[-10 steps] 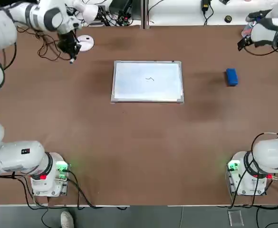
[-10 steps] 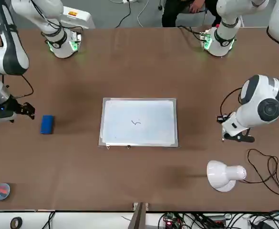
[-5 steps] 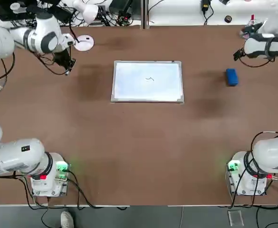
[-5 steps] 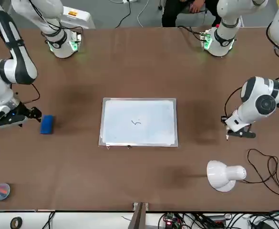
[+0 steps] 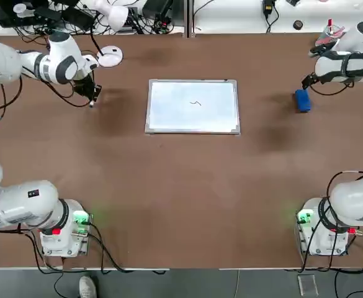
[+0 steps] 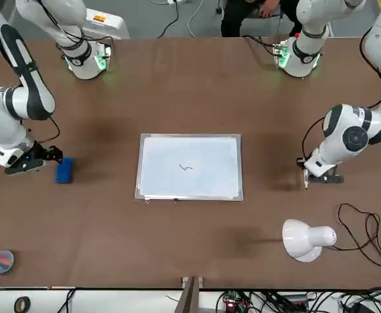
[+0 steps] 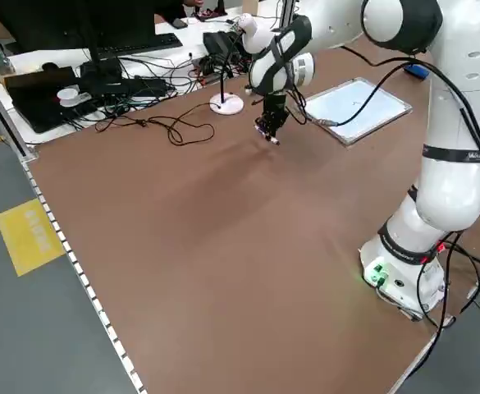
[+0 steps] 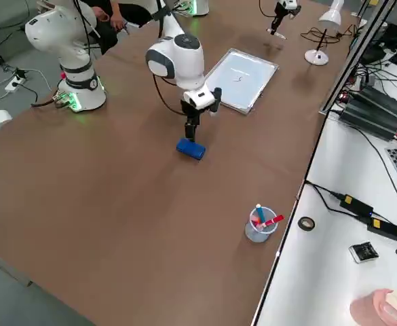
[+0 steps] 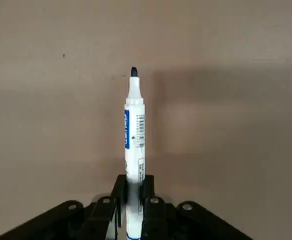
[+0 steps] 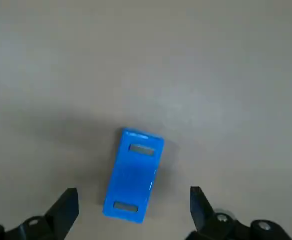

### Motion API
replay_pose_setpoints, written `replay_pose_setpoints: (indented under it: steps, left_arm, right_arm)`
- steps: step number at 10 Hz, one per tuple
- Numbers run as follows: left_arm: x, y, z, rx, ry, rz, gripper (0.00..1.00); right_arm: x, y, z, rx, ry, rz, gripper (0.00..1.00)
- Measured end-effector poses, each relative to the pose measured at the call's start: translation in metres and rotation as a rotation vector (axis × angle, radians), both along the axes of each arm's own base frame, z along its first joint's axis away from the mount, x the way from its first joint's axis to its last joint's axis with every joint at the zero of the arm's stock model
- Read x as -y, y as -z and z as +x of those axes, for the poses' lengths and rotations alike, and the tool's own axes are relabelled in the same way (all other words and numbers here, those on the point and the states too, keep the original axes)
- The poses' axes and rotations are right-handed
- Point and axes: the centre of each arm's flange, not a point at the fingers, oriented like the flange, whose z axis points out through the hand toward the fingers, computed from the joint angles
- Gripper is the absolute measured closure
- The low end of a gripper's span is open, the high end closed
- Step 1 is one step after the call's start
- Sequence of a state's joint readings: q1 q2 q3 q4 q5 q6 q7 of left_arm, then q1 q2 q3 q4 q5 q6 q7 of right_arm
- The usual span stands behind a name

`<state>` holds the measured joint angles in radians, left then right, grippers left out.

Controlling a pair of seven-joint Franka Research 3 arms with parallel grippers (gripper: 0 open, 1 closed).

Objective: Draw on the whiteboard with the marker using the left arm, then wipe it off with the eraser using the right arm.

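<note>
The whiteboard (image 5: 192,107) lies flat mid-table with a small dark squiggle (image 5: 196,103) on it. To its left, my left gripper (image 5: 89,93) is shut on the marker (image 9: 134,125), a white pen with its dark tip pointing down close to the bare table. In the front view that left gripper (image 6: 312,175) is off the board's edge. The blue eraser (image 5: 302,100) lies on the table right of the board. My right gripper (image 10: 133,192) hangs open just above the eraser (image 10: 134,175), one finger on each side of it, not touching.
A white desk lamp (image 5: 110,57) stands behind the left gripper, with loose cables (image 6: 363,231) near it. A clear cup (image 8: 259,225) with red and blue pens sits at the table's far right corner. More cables and devices line the bench beyond the table's far edge.
The left gripper carried the marker a little toward the robot's side and lower, left of the board. The right gripper came in from the far right edge and now hangs over the eraser.
</note>
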<state>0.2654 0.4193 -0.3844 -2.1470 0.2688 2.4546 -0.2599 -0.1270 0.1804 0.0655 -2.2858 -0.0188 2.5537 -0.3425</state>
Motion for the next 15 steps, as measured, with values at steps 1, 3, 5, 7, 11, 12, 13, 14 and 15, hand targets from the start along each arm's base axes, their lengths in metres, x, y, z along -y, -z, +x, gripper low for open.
replay_pose_setpoints:
  steps: [1,3,5,7,11,12,13,14,15]
  left_arm:
    - [0.0,0.003,-0.002,0.002,0.003,0.014,0.83]
    - [-0.003,0.006,-0.003,0.004,0.011,0.037,0.83]
    - [-0.01,0.014,-0.004,0.003,0.009,0.038,0.83]
    - [-0.014,0.024,-0.005,-0.008,0.003,0.03,0.82]
    - [-0.013,0.032,-0.006,-0.016,0.001,0.022,0.64]
    - [-0.013,0.032,-0.006,-0.016,0.001,0.022,0.57]
    - [-0.013,0.032,-0.006,-0.015,0.0,0.022,0.48]
    - [-0.013,0.031,-0.005,-0.014,0.0,0.022,0.46]
    - [-0.013,0.031,-0.005,-0.012,0.0,0.022,0.42]
  right_arm:
    - [0.004,0.0,-0.001,-0.028,0.007,0.001,0.0]
    - [0.014,-0.003,0.0,-0.076,0.028,0.005,0.0]
    - [0.017,-0.005,0.002,-0.086,0.065,0.009,0.0]
    - [0.015,0.002,0.003,-0.083,0.114,0.013,0.0]
    - [0.011,0.033,0.01,-0.048,0.142,0.02,0.0]
    - [0.01,0.04,0.011,-0.048,0.143,0.022,0.0]
    - [0.01,0.044,0.011,-0.046,0.143,0.023,0.0]
    - [0.01,0.047,0.011,-0.044,0.144,0.023,0.0]
    - [0.01,0.048,0.012,-0.035,0.145,0.024,0.0]
